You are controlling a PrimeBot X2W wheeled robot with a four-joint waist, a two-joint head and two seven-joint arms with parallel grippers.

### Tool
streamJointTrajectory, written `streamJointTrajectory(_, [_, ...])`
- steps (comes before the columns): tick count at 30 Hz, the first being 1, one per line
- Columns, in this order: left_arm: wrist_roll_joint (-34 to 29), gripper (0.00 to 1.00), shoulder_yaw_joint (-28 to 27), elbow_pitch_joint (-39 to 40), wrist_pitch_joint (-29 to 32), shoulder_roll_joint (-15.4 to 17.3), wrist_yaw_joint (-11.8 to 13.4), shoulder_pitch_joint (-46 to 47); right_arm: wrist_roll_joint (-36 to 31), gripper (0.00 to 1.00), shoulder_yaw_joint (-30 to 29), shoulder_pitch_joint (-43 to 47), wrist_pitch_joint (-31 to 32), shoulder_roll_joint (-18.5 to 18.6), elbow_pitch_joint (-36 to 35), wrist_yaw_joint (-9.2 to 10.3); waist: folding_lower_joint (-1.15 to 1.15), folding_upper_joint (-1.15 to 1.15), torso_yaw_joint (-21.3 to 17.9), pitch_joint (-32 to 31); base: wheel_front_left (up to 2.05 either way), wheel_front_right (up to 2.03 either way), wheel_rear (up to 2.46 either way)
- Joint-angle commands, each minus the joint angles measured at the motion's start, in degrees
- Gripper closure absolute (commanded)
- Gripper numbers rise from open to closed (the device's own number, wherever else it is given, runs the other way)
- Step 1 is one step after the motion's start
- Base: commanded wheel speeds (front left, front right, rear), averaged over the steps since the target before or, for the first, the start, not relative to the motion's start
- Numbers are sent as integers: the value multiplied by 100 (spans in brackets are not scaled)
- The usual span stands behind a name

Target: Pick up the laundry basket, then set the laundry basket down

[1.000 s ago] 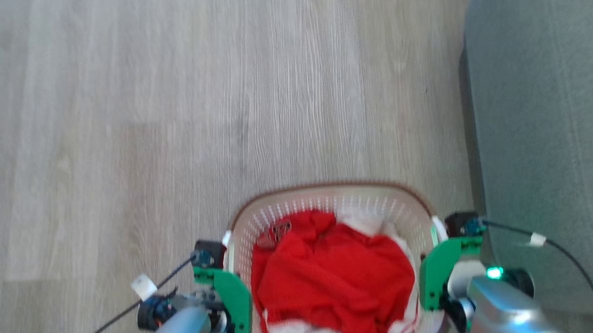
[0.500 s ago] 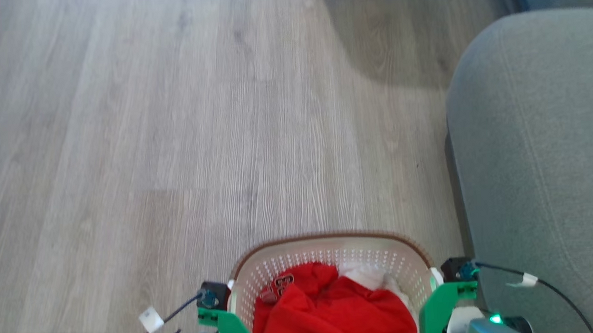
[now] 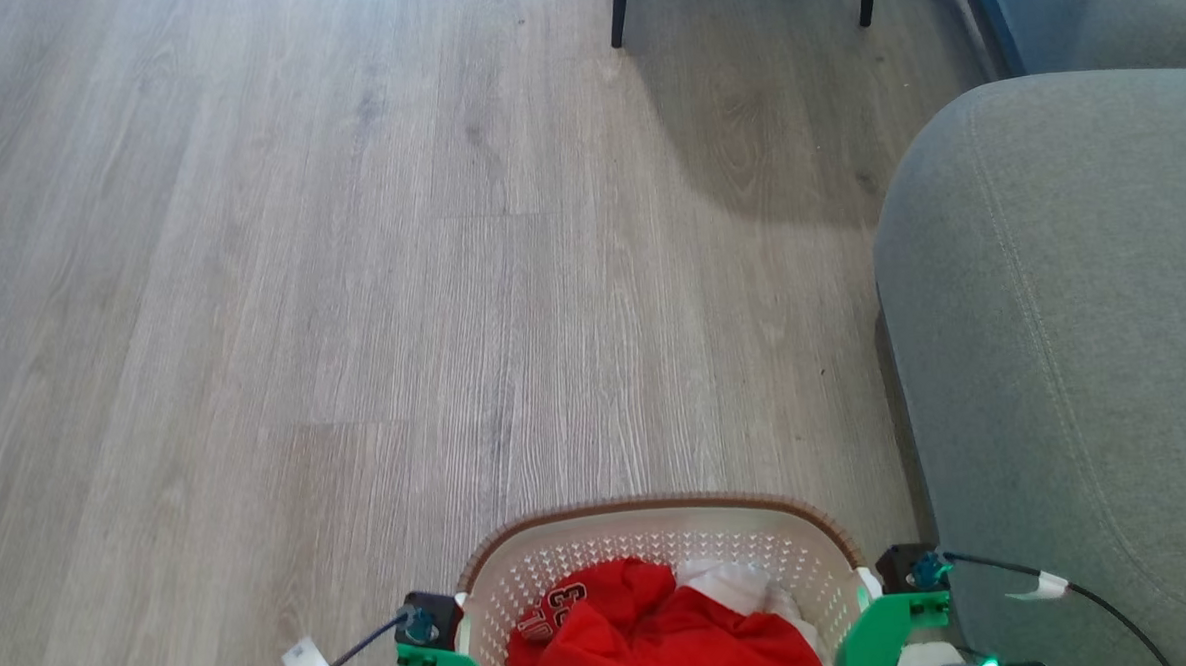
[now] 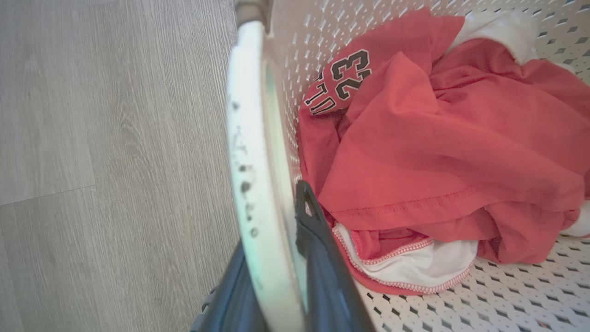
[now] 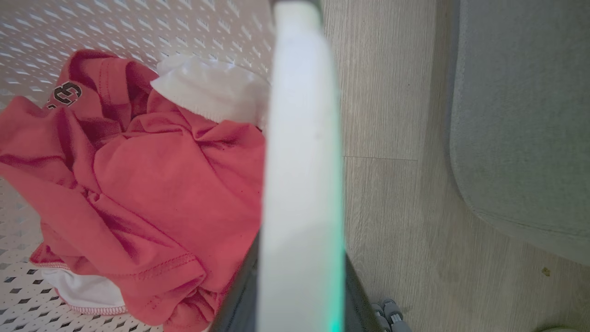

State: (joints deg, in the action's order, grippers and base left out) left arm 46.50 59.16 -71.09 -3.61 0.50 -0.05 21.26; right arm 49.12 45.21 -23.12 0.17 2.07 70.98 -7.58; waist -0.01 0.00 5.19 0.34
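The laundry basket (image 3: 661, 510), cream with perforated walls and a brown rim, sits at the bottom middle of the head view, between my two green wrist brackets. A red garment (image 4: 438, 138) with "23" on it and some white cloth lie inside. In the left wrist view my left gripper (image 4: 272, 286) is shut on the white side handle (image 4: 251, 152), one dark finger on each side. My right gripper (image 5: 299, 295) is likewise shut on the other white handle (image 5: 304, 138). Whether the basket is off the floor I cannot tell.
A grey sofa (image 3: 1074, 352) stands close on the right, next to the basket's right side. Two dark chair legs (image 3: 619, 12) show at the top. Light wood floor (image 3: 351, 284) stretches ahead and to the left.
The head camera has tilted up: the basket has slid toward the bottom edge and the chair legs and more sofa have come into view. Both arms stay beside the basket.
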Motion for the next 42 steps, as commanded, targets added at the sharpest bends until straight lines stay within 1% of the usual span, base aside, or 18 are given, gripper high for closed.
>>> streamJointTrajectory(1, [-27,100,-10,-88,-54,238,6,268,-11,100,169,-62,-50,81,-22,9,1,0,-6,-12,0,0,0])
streamJointTrajectory(24, [61,100,148,-219,-67,238,-32,253,523,100,703,-89,-130,81,26,9,1,0,-58,-108,0,0,0])
streamJointTrajectory(42, [166,100,180,-259,-122,238,-7,321,870,100,1033,-250,-259,81,68,9,1,0,-84,29,0,0,0])
